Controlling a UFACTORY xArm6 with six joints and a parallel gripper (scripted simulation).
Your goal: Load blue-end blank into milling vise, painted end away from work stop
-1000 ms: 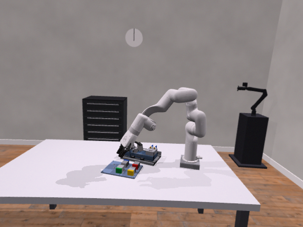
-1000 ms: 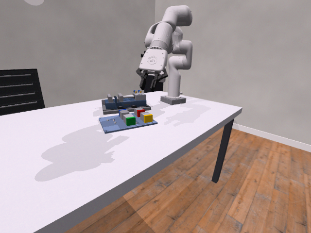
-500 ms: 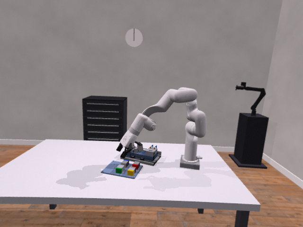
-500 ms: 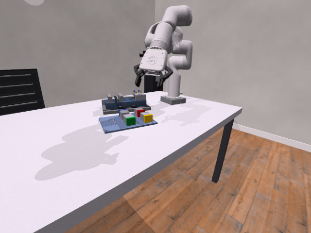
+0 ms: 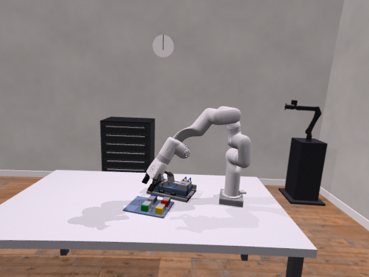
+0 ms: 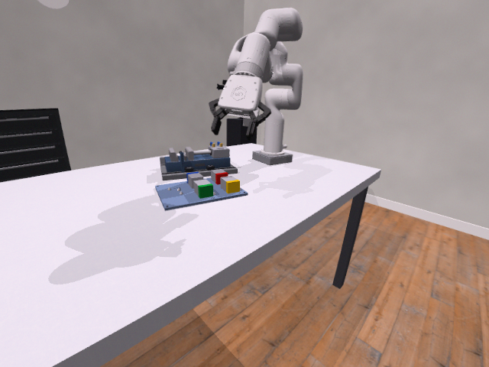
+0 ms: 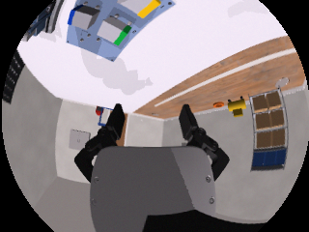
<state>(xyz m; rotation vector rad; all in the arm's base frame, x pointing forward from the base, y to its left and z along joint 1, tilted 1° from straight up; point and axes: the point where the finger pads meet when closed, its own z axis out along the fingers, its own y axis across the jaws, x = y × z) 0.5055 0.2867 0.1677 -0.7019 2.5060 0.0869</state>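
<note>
Wrist view, gripper (image 5: 148, 182) (image 6: 233, 133) (image 7: 152, 110) wide open, holding nothing

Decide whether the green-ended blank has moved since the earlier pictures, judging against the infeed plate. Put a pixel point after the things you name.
No. The green-ended blank (image 5: 146, 206) (image 6: 204, 188) (image 7: 115, 31) keeps its place on the infeed plate (image 5: 132, 206) (image 6: 173, 200) (image 7: 98, 51), beside the yellow-ended one (image 5: 159, 209) (image 6: 231, 184) (image 7: 140, 6).
</note>
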